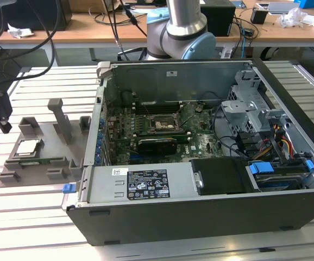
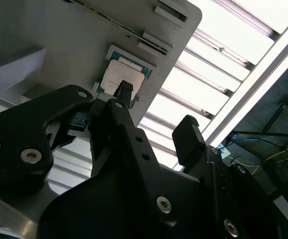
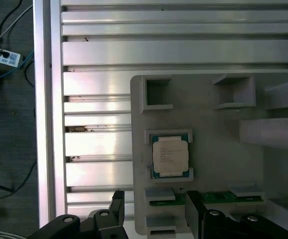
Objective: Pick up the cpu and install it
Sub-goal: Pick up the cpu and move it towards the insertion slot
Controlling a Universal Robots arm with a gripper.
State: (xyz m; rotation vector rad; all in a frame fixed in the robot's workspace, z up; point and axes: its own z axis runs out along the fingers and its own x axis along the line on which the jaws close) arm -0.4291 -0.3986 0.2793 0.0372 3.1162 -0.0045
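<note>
The bench (image 1: 32,217) is overlooked obliquely in the exterior view; the cpu (image 3: 170,155) is framed, seemingly closely, in both wrist views.

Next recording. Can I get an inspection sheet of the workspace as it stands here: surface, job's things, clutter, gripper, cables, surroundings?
Surface: slatted metal table carrying a grey fixture and an open computer case.
Job's things: cpu lies flat in its pocket on the fixture; the socket sits inside the case, well apart from it.
Clutter: a green board in fixture slots beside the cpu.
Gripper: gripper open, holding nothing, hovering by the fixture's edge, clear of the cpu.
Cables: coloured wires inside the case; dark cables hang behind the table.
Surroundings: wooden desk behind, with boxes and papers.
</note>
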